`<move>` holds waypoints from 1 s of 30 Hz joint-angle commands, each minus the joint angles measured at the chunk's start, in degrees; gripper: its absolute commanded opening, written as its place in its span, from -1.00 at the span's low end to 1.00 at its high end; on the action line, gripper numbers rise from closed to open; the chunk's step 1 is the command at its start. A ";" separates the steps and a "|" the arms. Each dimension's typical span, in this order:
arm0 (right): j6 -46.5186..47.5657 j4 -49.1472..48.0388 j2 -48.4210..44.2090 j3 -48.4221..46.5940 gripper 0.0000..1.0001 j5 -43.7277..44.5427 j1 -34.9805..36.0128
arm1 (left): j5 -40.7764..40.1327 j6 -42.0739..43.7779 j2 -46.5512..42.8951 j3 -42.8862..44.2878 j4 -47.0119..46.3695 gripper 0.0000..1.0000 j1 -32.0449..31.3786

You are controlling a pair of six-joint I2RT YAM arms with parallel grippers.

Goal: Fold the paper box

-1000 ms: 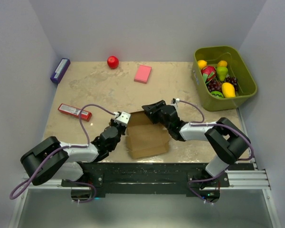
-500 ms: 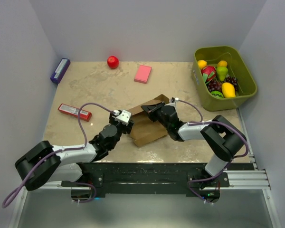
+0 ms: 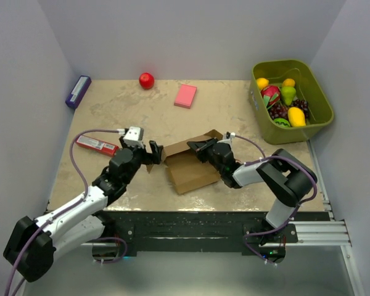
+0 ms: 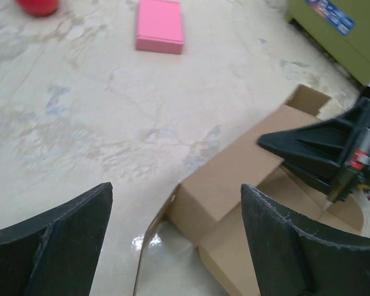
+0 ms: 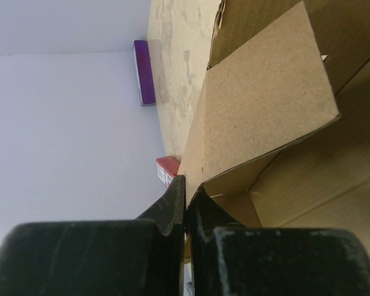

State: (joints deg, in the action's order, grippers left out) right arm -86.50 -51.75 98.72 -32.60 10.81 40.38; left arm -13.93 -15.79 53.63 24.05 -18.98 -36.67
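1. The paper box (image 3: pixel 190 174) sits on the table (image 3: pixel 111 117) near its front middle, between my two grippers. It is part-folded, with flaps standing.
2. My right gripper (image 3: pixel 201 147) has its fingers pressed together, pinching the box's raised far flap. I judge this steadies the box and props that wall up.
3. My left gripper (image 3: pixel 154 154) is spread wide just beside the box's left edge, not touching it. I'd say it is placed to take the loose flap there.

One cardboard box (image 3: pixel 188 168) lies near the middle. One pink block (image 3: pixel 185 95) and one red ball (image 3: pixel 147 80) lie far. One purple box (image 3: pixel 78 91) is far left, and one red packet (image 3: pixel 97 145) left. One green bin (image 3: pixel 290 134) stands far right, its toy fruit (image 3: pixel 296 116) too jumbled to count.
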 commanded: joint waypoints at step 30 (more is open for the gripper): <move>3.71 -1.43 -1.25 2.72 -1.00 2.46 -1.09 | 17.71 -3.37 22.13 -3.93 -9.49 0.65 6.96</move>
State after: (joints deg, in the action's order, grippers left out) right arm -85.84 -54.50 98.19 -30.59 10.94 39.66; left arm 2.50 -22.68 74.70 18.13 -23.94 -27.55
